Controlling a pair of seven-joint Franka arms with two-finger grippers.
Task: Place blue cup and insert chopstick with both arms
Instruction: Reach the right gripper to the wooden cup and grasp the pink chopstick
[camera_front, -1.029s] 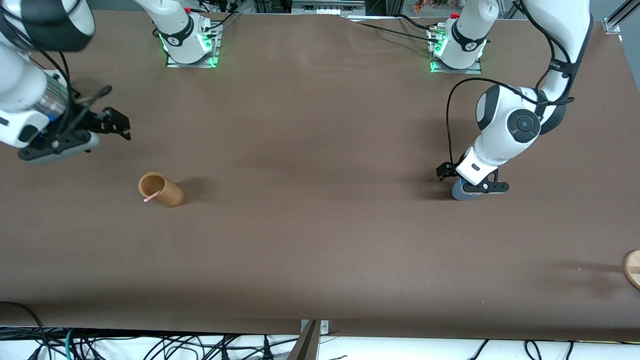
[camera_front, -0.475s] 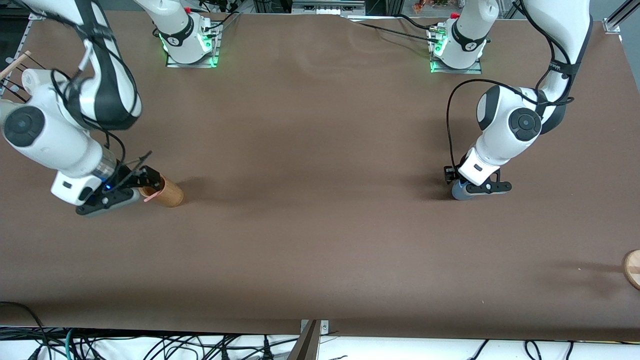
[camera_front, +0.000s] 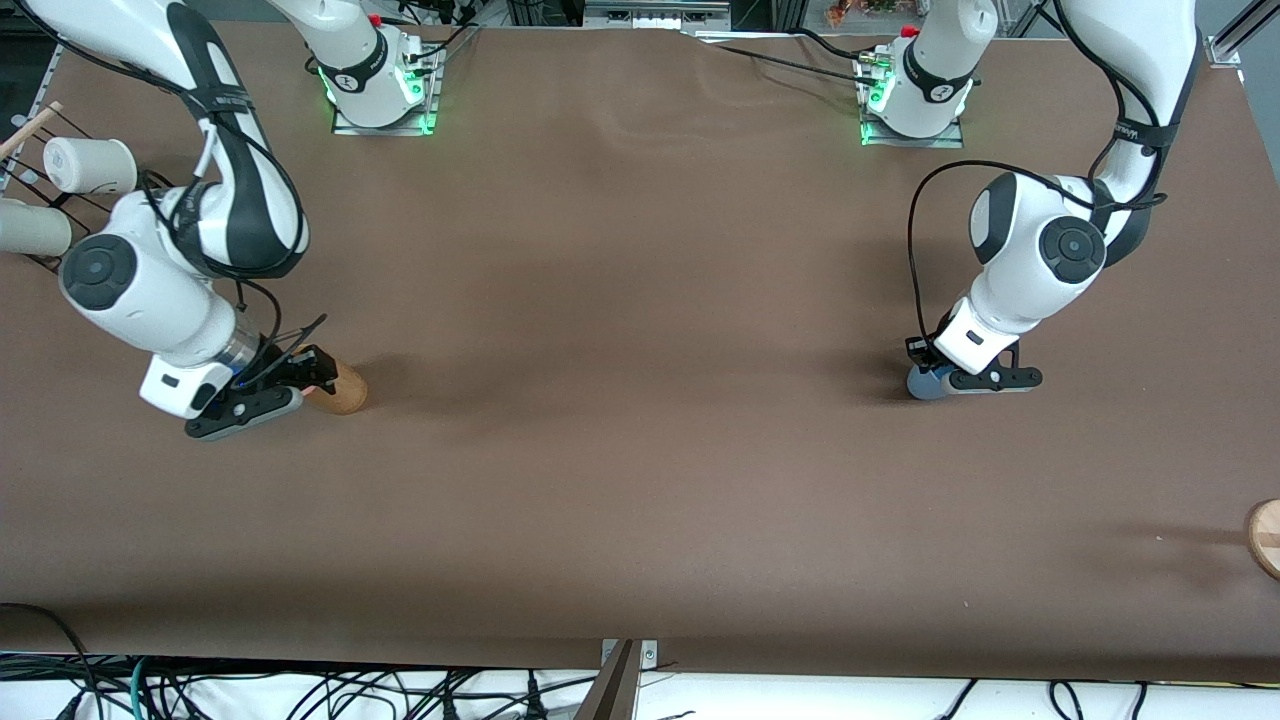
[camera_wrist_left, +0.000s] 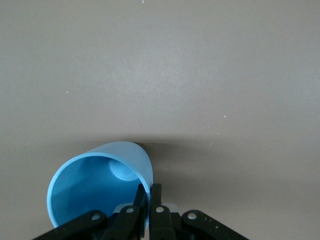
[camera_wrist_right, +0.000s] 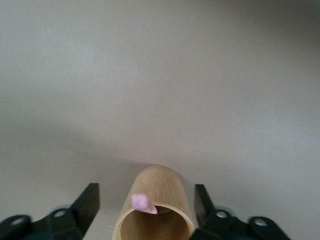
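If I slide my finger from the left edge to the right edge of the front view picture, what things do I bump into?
White cups → right gripper → tan wooden cup → blue cup → left gripper → wooden disc.

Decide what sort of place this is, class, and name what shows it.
Most likely a robotics lab: a brown-covered table carries two bolted-down arms, the left pincer shut on the blue cup, the right pincer open around a tan cup, with loose cables at the table's edge.

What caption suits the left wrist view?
Left claw pinching the blue cup by its rim, fingers shut on the wall, above the brown table.
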